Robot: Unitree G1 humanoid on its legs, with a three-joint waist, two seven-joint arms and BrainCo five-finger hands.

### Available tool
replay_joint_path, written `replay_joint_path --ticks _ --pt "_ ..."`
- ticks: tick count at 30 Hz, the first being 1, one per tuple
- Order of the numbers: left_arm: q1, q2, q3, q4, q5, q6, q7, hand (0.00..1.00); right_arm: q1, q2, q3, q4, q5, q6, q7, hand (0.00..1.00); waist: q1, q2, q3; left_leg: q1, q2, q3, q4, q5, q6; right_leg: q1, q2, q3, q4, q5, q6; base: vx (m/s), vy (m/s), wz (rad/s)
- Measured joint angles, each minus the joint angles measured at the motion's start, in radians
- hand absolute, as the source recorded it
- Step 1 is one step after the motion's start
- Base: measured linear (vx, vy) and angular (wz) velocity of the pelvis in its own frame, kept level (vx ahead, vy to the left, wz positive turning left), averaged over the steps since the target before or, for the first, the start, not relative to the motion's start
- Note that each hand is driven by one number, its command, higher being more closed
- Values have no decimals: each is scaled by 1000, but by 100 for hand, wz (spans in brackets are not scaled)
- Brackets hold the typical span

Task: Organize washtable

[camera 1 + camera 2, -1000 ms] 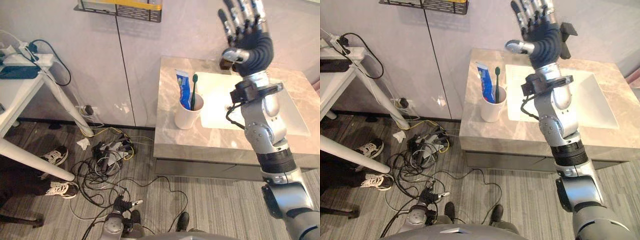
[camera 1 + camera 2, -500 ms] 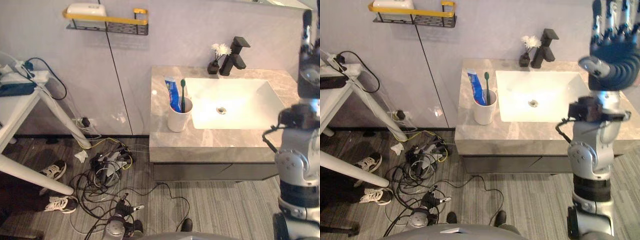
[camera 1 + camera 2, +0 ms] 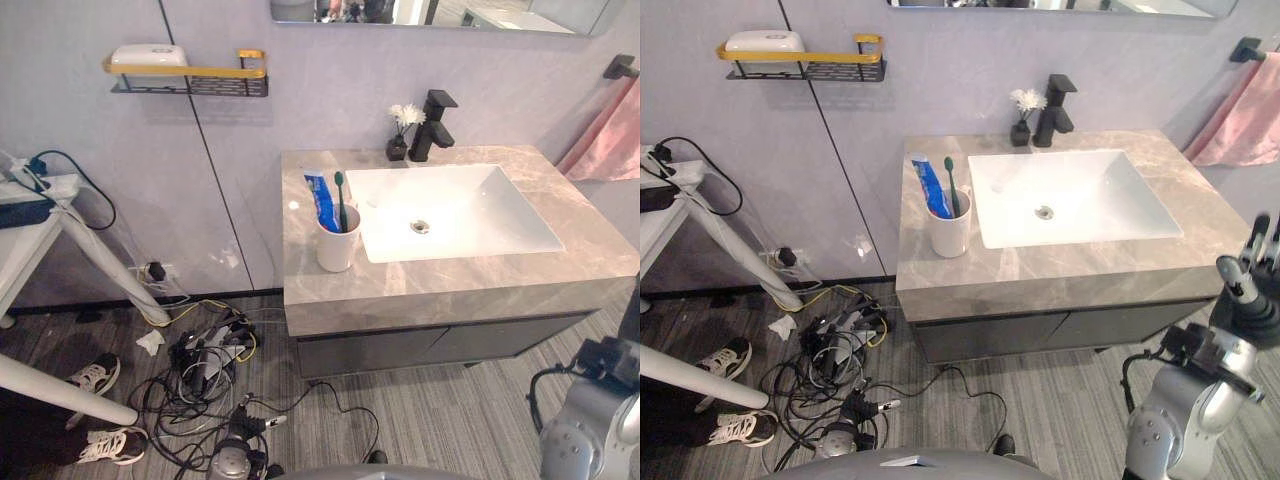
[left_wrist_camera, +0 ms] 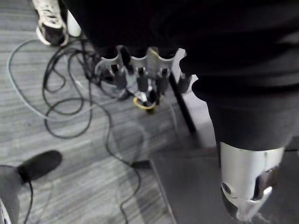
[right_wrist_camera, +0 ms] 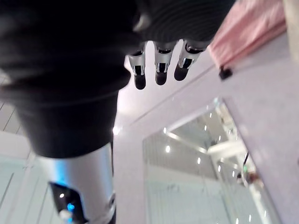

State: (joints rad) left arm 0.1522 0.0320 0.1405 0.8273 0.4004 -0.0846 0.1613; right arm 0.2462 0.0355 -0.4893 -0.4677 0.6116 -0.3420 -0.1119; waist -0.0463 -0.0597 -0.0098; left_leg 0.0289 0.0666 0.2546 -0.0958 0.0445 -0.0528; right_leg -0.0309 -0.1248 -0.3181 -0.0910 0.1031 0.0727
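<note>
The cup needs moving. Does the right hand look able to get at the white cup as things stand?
Probably yes, with a long reach: the right hand hangs open off the front right corner of the counter, the white cup stands near its left edge, and just the sink lies between.

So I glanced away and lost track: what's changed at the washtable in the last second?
The right hand has moved from high over the sink out to the robot's right side, still high, open and empty; nothing was taken or released. The camera shifted too. The cup with toothbrush and toothpaste stayed left of the sink; the left hand hangs low as before.
</note>
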Motion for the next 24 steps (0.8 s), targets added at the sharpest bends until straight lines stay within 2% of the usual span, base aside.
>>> replay_joint_path --ticks 4,8,10,12,16,18,19,20,23,24 --pt "12 -16 30 43 -10 0 27 0 72 24 -79 286 -81 5 -103 0 1 5 0 21 1 17 2 -8 -7 17 -3 11 0 2 1 14 11 -10" --pt "27 -72 117 44 -84 0 63 0 123 35 -71 552 -126 24 -188 0 6 34 -4 43 7 49 -1 -24 -9 20 -5 32 18 -9 -2 5 13 -17" --pt "35 -92 149 46 -156 -2 83 0 137 41 -68 726 -129 47 -209 0 11 37 -6 64 14 59 -7 -36 -6 43 0 33 23 -32 -2 -6 -21 -7" --pt "26 -103 178 78 -206 -4 89 0 140 42 -68 900 -117 53 -203 0 27 50 -6 89 20 74 -7 -45 -6 52 3 32 38 -51 -3 2 -20 -10" --pt "4 -107 221 128 -316 -5 89 0 117 36 -92 1244 -45 98 -142 0 57 51 -7 87 27 80 -8 -49 -8 54 10 27 41 -58 -6 38 -19 0" --pt "0 -101 227 151 -361 -7 84 0 81 36 -137 1421 -16 138 -106 0 53 53 -6 90 27 67 -8 -51 -11 69 11 16 30 -59 -4 63 -8 13" --pt "-3 -99 228 157 -388 -8 77 0 71 37 -149 1483 -14 173 -85 0 53 54 -5 92 27 61 -8 -49 -17 74 10 8 30 -57 -1 77 0 20" --pt "-3 -97 228 160 -406 -11 66 0 66 37 -148 1509 -15 202 -72 0 52 54 -4 94 26 54 -8 -50 -19 81 8 1 30 -55 1 74 6 17" --pt "-2 -93 227 165 -492 -29 61 0 44 39 -148 1531 -15 208 -54 0 55 51 1 102 25 46 -8 -50 -19 92 5 -3 29 -57 3 65 13 9" --pt "-7 -86 223 173 -551 -42 60 0 26 38 -145 1533 -36 215 -40 0 54 46 5 103 23 39 -7 -50 -19 98 5 -10 28 -59 6 57 6 13"
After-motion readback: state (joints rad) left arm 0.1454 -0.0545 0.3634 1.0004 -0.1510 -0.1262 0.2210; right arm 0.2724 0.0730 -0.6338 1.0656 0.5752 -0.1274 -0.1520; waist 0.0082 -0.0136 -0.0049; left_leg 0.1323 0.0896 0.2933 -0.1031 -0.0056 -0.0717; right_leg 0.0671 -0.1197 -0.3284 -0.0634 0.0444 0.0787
